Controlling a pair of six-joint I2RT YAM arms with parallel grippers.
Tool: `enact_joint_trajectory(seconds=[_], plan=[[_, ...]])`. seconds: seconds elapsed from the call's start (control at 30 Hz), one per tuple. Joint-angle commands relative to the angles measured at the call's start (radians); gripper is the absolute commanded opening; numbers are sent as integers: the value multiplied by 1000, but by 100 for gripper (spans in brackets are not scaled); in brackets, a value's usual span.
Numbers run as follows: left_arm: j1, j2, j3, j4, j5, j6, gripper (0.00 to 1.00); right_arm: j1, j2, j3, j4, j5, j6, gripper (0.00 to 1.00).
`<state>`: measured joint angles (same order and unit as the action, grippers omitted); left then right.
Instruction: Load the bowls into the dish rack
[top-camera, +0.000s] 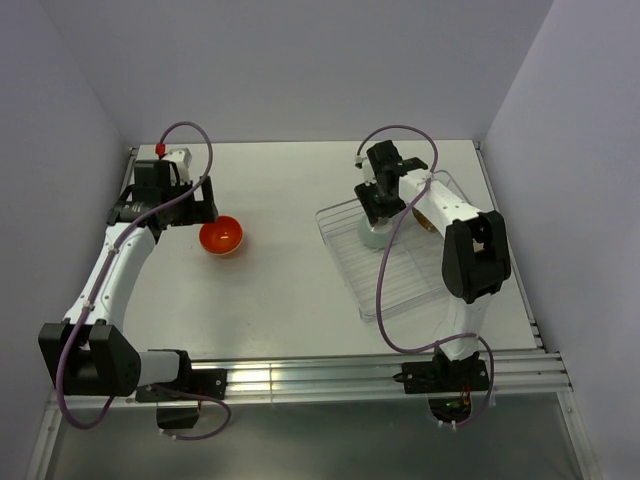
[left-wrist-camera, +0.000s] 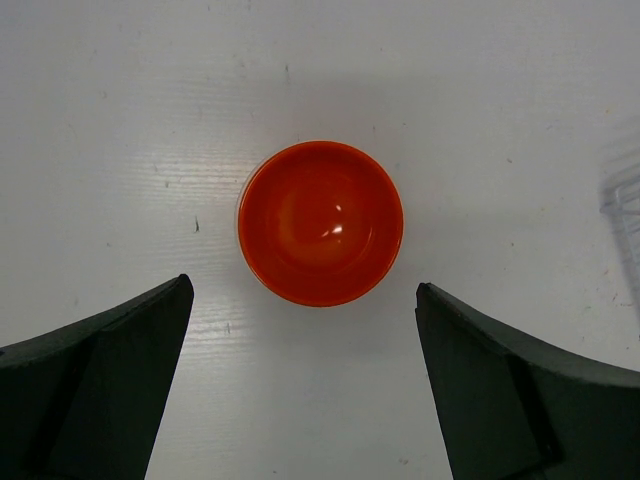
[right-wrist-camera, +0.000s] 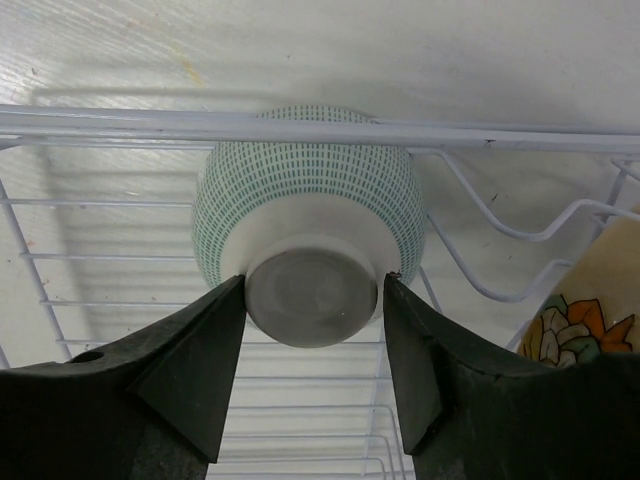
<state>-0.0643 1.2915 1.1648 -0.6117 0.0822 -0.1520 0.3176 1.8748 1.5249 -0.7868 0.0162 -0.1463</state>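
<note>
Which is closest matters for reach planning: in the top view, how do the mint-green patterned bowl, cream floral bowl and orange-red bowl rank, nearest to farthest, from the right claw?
1. mint-green patterned bowl: in the clear dish rack, between the fingers of the right claw.
2. cream floral bowl: just right of it, same rack, partly hidden.
3. orange-red bowl: far left, outside the rack.

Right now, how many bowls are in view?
3: orange bowl on the table; mint bowl inverted in the rack, in the right gripper; floral bowl beside it, partly hidden. The arm may hide more.
</note>
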Motion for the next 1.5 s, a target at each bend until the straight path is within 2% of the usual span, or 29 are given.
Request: enact_joint_trajectory(seconds=[0.0, 0.07, 0.2, 0.27, 0.67, 1.03, 1.3, 1.47], plan=[[20, -6, 4, -3, 45, 28, 100, -6, -2, 38, 1, 70, -24, 57], [27, -4, 4, -3, 47, 31, 99, -6, 3, 40, -11, 61, -26, 56], [41, -4, 13, -7, 56, 35, 100, -5, 7, 37, -19, 56, -22, 66], [44, 0, 12, -8, 59, 40, 100, -5, 4, 34, -17, 60, -19, 68], [60, 14, 12, -8, 73, 40, 100, -5, 21, 63, -40, 47, -32, 63], [61, 32, 21, -11, 93, 49, 100, -6, 6, 98, -52, 51, -26, 75], [61, 46, 21, -13, 102, 58, 99, -5, -29, 135, -94, -50, -38, 78], [96, 123, 27, -37, 82, 98, 98, -6, -104, 144, -95, -90, -18, 79]])
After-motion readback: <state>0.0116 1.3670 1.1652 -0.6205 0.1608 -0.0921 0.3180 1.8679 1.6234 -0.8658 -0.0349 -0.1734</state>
